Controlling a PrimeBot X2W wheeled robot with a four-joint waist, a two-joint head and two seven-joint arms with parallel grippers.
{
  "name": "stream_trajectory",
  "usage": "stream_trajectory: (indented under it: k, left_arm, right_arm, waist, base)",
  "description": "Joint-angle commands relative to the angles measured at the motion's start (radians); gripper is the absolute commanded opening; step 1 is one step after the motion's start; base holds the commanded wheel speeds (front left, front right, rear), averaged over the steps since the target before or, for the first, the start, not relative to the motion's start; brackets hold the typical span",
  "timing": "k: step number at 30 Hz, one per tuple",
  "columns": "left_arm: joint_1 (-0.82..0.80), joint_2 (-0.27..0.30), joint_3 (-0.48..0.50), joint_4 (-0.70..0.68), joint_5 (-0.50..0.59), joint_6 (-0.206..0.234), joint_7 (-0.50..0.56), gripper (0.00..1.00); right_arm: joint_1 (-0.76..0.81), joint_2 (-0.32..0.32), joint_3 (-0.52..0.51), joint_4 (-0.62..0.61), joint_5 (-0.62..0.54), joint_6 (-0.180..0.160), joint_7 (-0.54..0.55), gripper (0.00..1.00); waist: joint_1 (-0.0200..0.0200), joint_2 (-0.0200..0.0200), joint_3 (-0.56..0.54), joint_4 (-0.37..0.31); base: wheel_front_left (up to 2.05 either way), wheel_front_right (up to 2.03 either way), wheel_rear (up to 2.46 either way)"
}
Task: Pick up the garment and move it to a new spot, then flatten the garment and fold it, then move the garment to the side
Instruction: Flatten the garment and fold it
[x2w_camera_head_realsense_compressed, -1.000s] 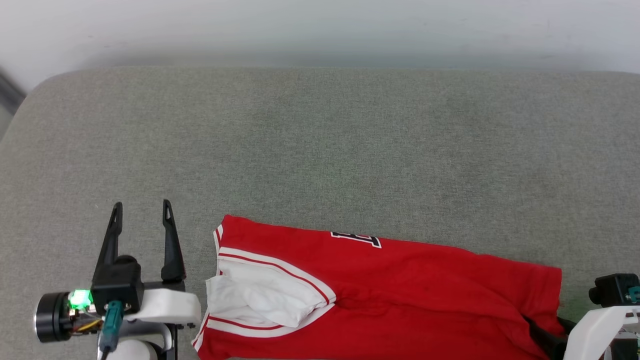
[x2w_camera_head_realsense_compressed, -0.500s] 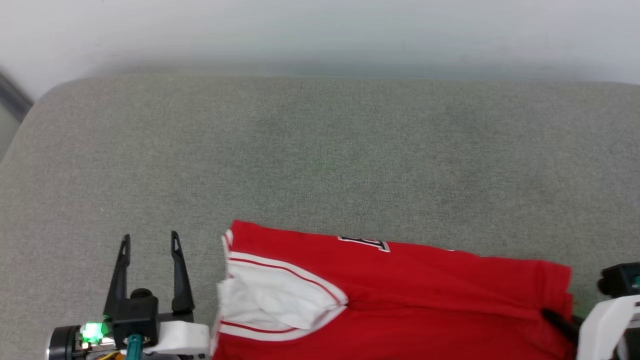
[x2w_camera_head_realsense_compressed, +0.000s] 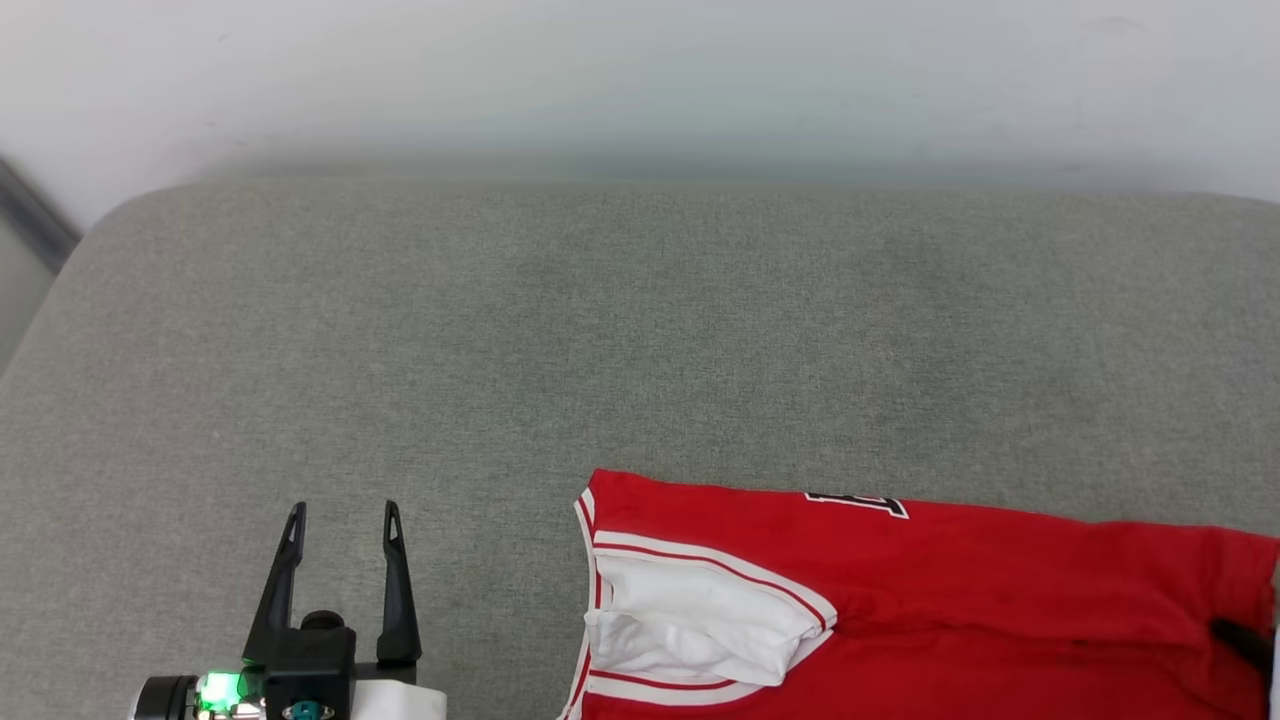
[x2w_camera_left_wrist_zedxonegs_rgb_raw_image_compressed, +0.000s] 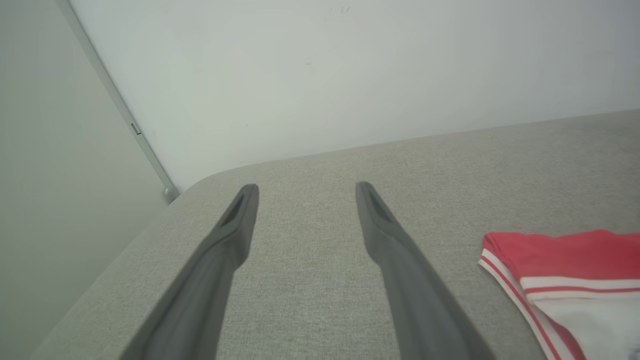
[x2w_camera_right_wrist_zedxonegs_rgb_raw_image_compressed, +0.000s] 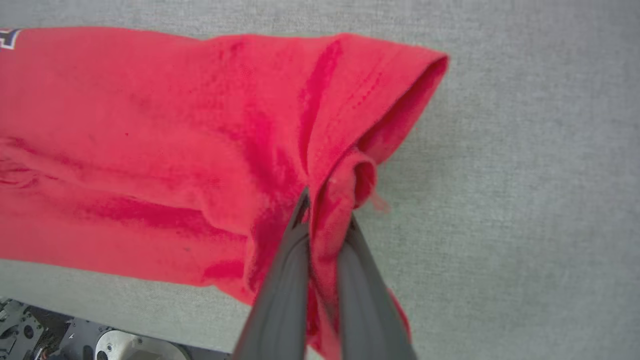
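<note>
Right gripper (x2w_camera_right_wrist_zedxonegs_rgb_raw_image_compressed: 327, 207): dark fingers clamped on a bunched hem corner of the red jersey T-shirt with white, stripe-trimmed sleeve (x2w_camera_head_realsense_compressed: 950, 590), folded along the near edge of the grey fabric cushion (x2w_camera_head_realsense_compressed: 640, 330). Left gripper (x2w_camera_head_realsense_compressed: 343, 512): fingers spread, empty, above the cushion, well left of the shirt's sleeve end.

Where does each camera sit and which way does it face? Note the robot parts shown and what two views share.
Head view: on the head, facing forward and down at the grey cushion and the garment; the open left gripper shows lower left.
Left wrist view: on the left wrist, looking along its spread fingers across the cushion towards the wall.
Right wrist view: on the right wrist, looking down at the cushion; the right gripper is shut on the garment's red edge.
Shared: head and left wrist views both show the garment's white sleeve.
</note>
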Motion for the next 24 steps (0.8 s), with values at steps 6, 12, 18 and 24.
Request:
stream_trajectory:
  k: [6, 12, 18, 24]
  left_arm:
    - [0.03, -0.012, 0.017, -0.003, 0.013, -0.009, -0.002, 1.0]
    - [0.03, -0.023, 0.024, -0.008, 0.014, -0.018, -0.002, 1.0]
    - [-0.001, -0.035, 0.026, -0.001, 0.02, -0.027, -0.002, 1.0]
    - [-0.027, -0.045, 0.021, 0.005, 0.029, -0.032, -0.002, 1.0]
  right_arm:
    - [0.032, 0.005, 0.043, -0.223, 0.164, -0.001, 0.085, 0.0]
    - [-0.005, 0.0, 0.106, -0.428, 0.15, -0.001, 0.116, 0.0]
    - [-0.119, 0.042, 0.241, -0.541, 0.097, -0.001, 0.179, 0.0]
    - [-0.292, 0.116, 0.433, -0.535, 0.051, -0.001, 0.221, 0.0]
  waist:
    - [0.0, 0.0, -0.02, -0.001]
    - [0.0, 0.0, -0.011, 0.001]
    - [0.0, 0.0, 0.01, 0.016]
    - [0.0, 0.0, 0.037, 0.037]
  base:
    - [0.0, 0.0, 0.0]
    - [0.0, 0.0, 0.0]
    - [0.0, 0.0, 0.0]
    - [0.0, 0.0, 0.0]
